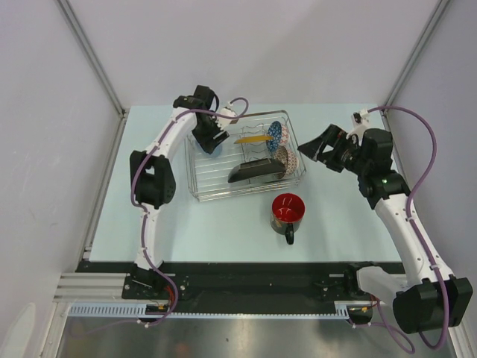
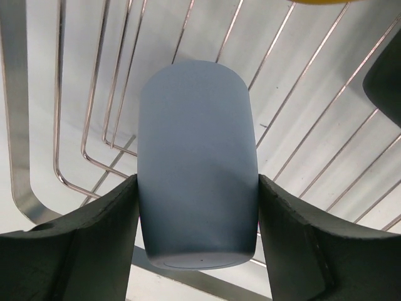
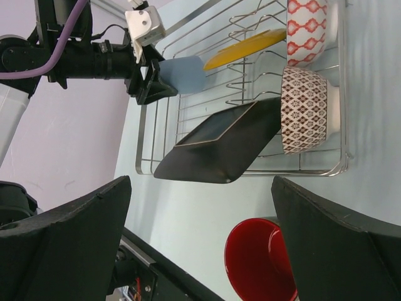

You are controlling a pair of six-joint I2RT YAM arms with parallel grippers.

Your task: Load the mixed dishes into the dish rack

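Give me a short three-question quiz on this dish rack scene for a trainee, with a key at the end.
1. True or false: the red mug stands inside the dish rack.
2. What does the left pincer grip? A) a blue-grey cup B) the yellow plate C) the black square plate
3. Fill in: the right pincer is ___ and holds nothing.

Key
1. False: it stands on the table, outside the rack.
2. A
3. open
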